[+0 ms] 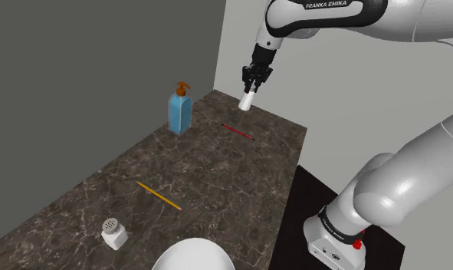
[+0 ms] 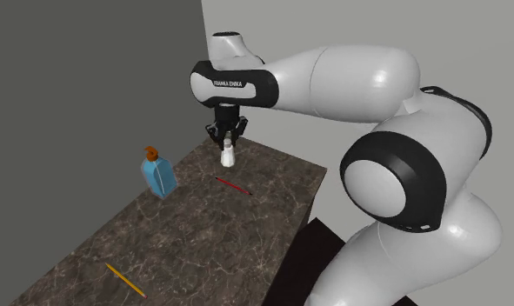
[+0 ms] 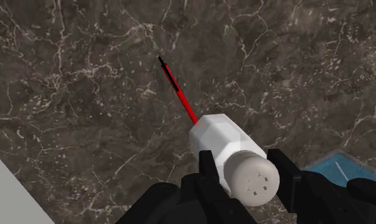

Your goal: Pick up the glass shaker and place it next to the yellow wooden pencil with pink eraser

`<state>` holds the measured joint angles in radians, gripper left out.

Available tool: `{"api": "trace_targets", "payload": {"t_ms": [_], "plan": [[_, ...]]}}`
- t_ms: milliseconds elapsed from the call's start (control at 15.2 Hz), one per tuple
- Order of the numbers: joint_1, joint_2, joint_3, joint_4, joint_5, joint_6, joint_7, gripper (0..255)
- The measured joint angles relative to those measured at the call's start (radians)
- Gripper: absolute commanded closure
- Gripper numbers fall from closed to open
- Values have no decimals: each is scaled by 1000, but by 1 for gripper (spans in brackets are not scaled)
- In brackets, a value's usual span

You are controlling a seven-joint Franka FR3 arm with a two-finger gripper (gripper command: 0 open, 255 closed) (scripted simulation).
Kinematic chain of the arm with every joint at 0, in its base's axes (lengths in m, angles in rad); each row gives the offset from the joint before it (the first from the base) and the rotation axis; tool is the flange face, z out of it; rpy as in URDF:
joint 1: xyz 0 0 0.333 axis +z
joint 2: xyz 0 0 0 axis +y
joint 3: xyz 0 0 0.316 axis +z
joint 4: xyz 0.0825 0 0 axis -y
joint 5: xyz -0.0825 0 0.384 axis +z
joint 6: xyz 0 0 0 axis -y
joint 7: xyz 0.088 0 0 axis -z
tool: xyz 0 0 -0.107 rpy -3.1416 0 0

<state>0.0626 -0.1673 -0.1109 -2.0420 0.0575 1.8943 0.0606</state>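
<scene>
My black gripper (image 1: 248, 90) is shut on a white shaker (image 1: 247, 101) and holds it in the air over the far end of the dark marble countertop (image 1: 217, 172). In the wrist view the fingers (image 3: 206, 167) clasp the shaker (image 3: 226, 139) just below its perforated cap, with its body pointing away from the hand. The second exterior view shows the gripper (image 2: 227, 144) with the shaker (image 2: 228, 157) hanging under it. The yellow pencil (image 1: 159, 196) lies flat near the counter's near end, far from the gripper; it also shows in the second exterior view (image 2: 124, 279).
A red pen (image 1: 237, 131) lies on the counter below the held shaker. A blue soap bottle (image 1: 180, 109) with an orange pump stands by the grey wall. A second white shaker (image 1: 114, 234) and a white round dish (image 1: 194, 255) sit at the near end.
</scene>
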Motion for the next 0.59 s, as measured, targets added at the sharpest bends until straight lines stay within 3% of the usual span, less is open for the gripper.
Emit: {"api": "trace_targets", "payload": {"t_ms": [594], "plan": [[91, 47, 121, 2, 16, 58, 202, 255]]}}
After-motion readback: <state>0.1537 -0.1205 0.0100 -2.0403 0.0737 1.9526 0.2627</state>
